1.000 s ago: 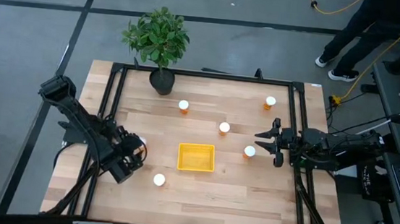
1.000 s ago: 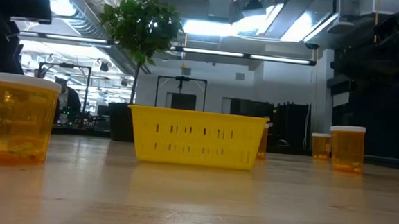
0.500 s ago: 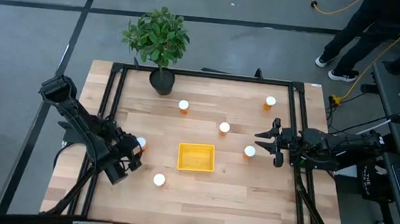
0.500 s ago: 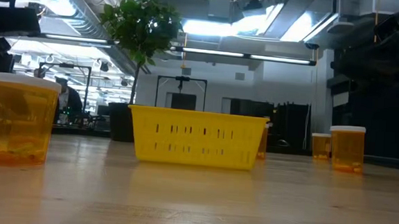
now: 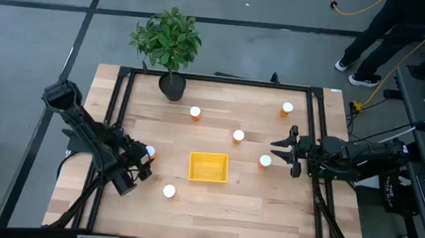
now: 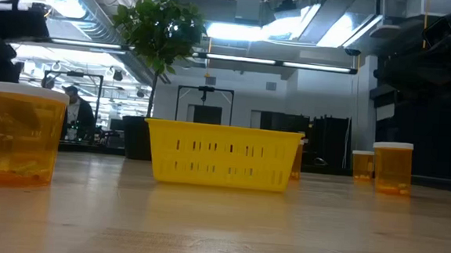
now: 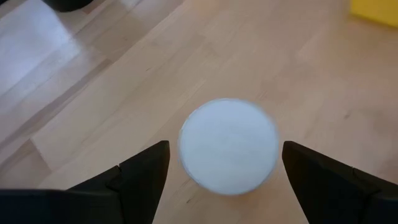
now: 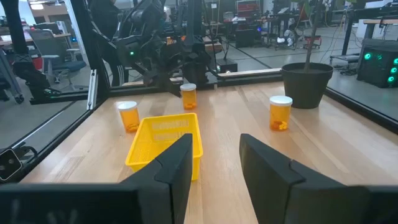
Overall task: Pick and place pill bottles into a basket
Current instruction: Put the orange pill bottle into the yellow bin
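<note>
pale wooden boards made up the table, framed by black rails, with a workshop of lamps and benches beyond it.

the left gripper hung straight over a pill bottle at the table's nine o'clock side, its fingers spread wide apart on either side of the white cap without touching it. that placing looked deliberate: jaws straddling the cap from above so that a drop and a squeeze would take the bottle. from overhead, the same bottle showed only partly, half hidden beside the arm's dark wrist.

the right gripper waited at the three o'clock edge, pointing toward the centre, its jaws partly apart and holding nothing. a second bottle stood just beside its tips, probably the nearest one for that arm.

outward from there, the yellow basket sat near the middle of the table, with nothing in it that showed, so none of the bottles seemed to have been placed yet. other bottles stood scattered around it: one at its seven o'clock, one at one o'clock, one at eleven o'clock, and one far off toward the two o'clock corner. all stood upright on their bases, caps up, which suited a grip from above.

a potted plant stood at the table's far edge near eleven o'clock, clear of the work.
</note>
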### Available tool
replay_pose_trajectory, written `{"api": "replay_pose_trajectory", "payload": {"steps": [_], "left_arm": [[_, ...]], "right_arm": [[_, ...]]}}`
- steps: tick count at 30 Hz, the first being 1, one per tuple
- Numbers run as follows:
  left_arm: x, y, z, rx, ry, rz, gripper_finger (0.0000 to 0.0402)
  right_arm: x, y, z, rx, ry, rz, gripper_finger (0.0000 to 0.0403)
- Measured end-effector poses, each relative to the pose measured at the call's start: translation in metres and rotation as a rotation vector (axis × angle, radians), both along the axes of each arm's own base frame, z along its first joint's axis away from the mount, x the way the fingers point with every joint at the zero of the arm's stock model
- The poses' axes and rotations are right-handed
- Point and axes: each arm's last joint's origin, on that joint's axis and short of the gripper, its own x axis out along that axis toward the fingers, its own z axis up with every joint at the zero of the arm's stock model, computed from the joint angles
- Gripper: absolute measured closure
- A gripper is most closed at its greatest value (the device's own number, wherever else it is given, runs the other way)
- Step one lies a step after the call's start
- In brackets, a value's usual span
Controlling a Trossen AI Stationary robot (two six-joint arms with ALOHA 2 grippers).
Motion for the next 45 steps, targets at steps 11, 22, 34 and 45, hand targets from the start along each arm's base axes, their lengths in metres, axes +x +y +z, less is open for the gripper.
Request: {"api": "replay_pose_trajectory", "payload": {"steps": [11, 22, 34, 45], "left_arm": [[0.01, 0.002, -0.013, 0.024, 0.035, 0.042, 0.0096], [0.012, 0.001, -0.012, 0.029, -0.003, 0.026, 0.0146], [0.013, 0.0, -0.012, 0.019, -0.011, 0.026, 0.0206], [0.021, -0.009, -0.002, 0.005, -0.024, -0.006, 0.0194]], "right_arm": [[0.0, 0.0, 0.0, 0.0, 0.0, 0.0, 0.0266], [0.0, 0.0, 0.0, -0.002, 0.0, 0.0, 0.0266], [0.0, 0.0, 0.0, -0.003, 0.0, 0.0, 0.0266], [0.0, 0.0, 0.0, -0.005, 0.0, 0.0, 0.0266]]}}
